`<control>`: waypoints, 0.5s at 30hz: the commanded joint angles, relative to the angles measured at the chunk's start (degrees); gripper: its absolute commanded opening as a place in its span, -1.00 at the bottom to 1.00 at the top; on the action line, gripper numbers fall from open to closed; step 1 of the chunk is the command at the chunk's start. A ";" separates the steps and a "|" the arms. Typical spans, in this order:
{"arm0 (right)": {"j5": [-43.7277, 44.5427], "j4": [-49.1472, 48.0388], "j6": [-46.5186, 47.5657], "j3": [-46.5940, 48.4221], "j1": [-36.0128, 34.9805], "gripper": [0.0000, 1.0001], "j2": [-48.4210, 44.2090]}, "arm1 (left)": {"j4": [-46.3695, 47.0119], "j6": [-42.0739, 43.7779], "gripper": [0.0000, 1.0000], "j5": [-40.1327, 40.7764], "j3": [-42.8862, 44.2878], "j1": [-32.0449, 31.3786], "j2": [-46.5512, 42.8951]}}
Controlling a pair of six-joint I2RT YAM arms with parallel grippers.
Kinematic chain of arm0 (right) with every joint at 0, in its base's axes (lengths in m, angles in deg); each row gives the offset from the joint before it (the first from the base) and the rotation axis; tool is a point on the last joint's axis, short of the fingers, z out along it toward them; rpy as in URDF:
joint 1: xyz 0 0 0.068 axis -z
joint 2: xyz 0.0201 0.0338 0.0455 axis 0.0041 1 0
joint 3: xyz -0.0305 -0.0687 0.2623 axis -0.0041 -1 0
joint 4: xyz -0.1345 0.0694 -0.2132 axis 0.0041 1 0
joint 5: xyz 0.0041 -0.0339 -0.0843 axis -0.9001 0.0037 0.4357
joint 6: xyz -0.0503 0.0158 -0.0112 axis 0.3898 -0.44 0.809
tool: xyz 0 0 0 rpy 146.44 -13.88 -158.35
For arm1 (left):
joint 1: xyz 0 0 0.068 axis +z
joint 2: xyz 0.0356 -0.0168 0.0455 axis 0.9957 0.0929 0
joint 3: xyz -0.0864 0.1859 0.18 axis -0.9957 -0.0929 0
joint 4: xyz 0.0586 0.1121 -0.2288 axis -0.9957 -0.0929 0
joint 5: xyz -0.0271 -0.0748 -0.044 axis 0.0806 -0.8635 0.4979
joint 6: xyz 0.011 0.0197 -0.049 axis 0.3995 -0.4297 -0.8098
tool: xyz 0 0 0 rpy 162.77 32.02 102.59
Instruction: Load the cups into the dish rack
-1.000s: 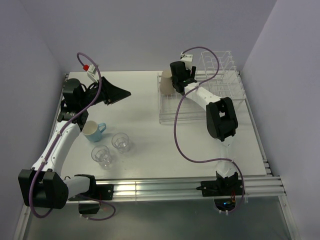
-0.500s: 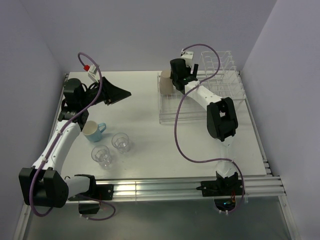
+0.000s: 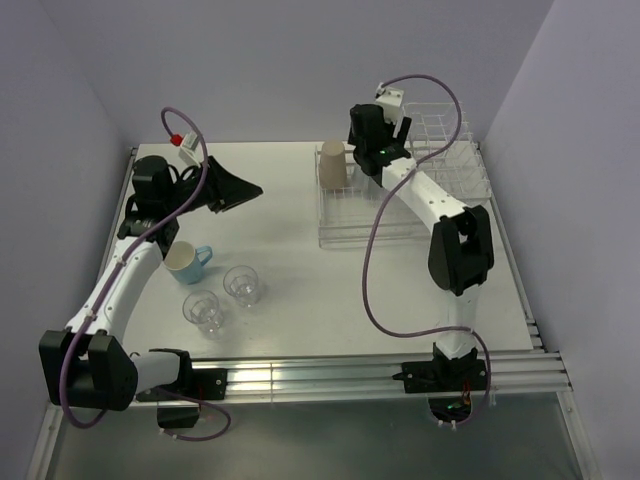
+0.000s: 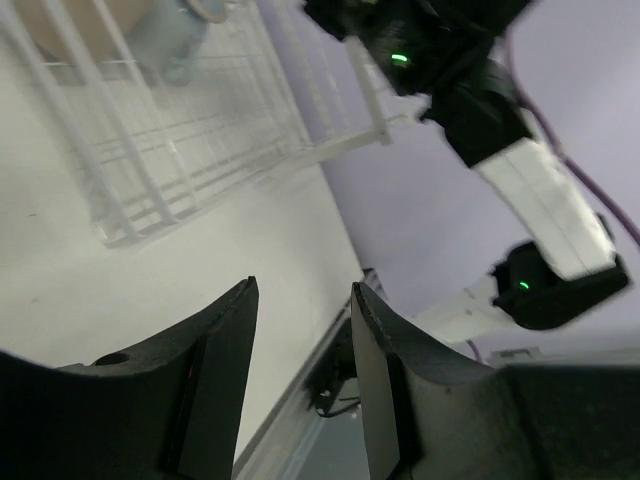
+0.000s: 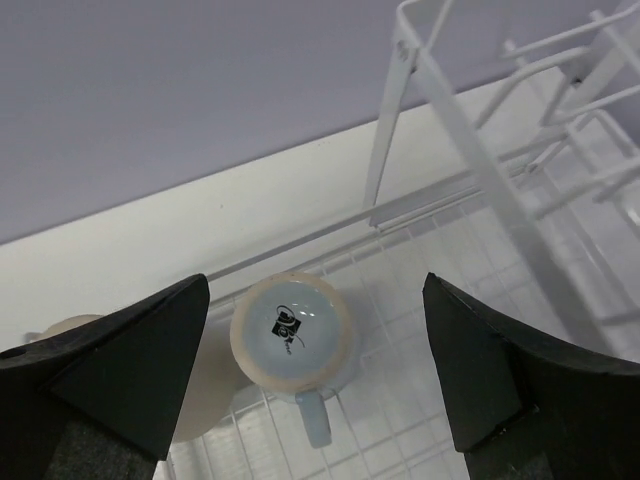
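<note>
My right gripper [image 5: 316, 282] hangs open straight above a light blue cup [image 5: 292, 336] that stands upside down in the white dish rack [image 5: 480, 165], handle toward the camera, free of both fingers. A tan paper cup [image 3: 332, 165] stands inverted beside it at the rack's left end. In the top view my right gripper [image 3: 378, 150] hides the blue cup. A light blue mug [image 3: 186, 262] and two clear tumblers [image 3: 241, 285] [image 3: 204, 312] stand on the table at the left. My left gripper [image 3: 254, 188] is open and empty, held above the table and facing the dish rack [image 4: 150, 150].
Tall upright dividers [image 3: 440, 130] fill the rack's far right end, close to my right wrist. The purple walls close in behind and on both sides. The table's metal rail [image 3: 330, 375] runs along the near edge by the arm bases.
My right gripper has opened, let go of the light blue cup in the rack, and risen up and to the right. The left arm has barely moved.
</note>
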 commanded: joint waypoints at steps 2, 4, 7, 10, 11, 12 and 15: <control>1.11 2.10 -4.09 -1.84 -0.44 0.93 -7.37 | -12.99 9.05 -0.03 17.10 5.95 -1.51 -1.06; -0.30 3.16 -5.75 -3.94 -0.70 0.97 -10.36 | -23.28 12.29 -0.03 27.68 8.41 -3.52 -1.59; -2.75 4.29 -7.08 -6.59 -1.41 0.97 -14.58 | -29.98 12.93 -0.06 43.70 8.34 -5.90 -3.61; -5.38 5.88 -7.52 -9.04 -2.99 0.96 -18.62 | -34.97 12.93 -0.13 52.85 7.20 -7.84 -5.72; -5.75 6.50 -7.70 -9.49 -3.43 0.96 -19.67 | -36.22 12.93 -0.14 53.83 6.85 -8.28 -6.42; -6.53 7.89 -7.87 -10.71 -4.13 0.96 -21.77 | -37.45 12.67 -0.15 54.45 6.50 -8.55 -6.78; -11.45 11.15 -8.75 -13.44 -5.27 0.96 -26.35 | -41.93 11.18 -0.19 57.17 5.09 -11.26 -8.10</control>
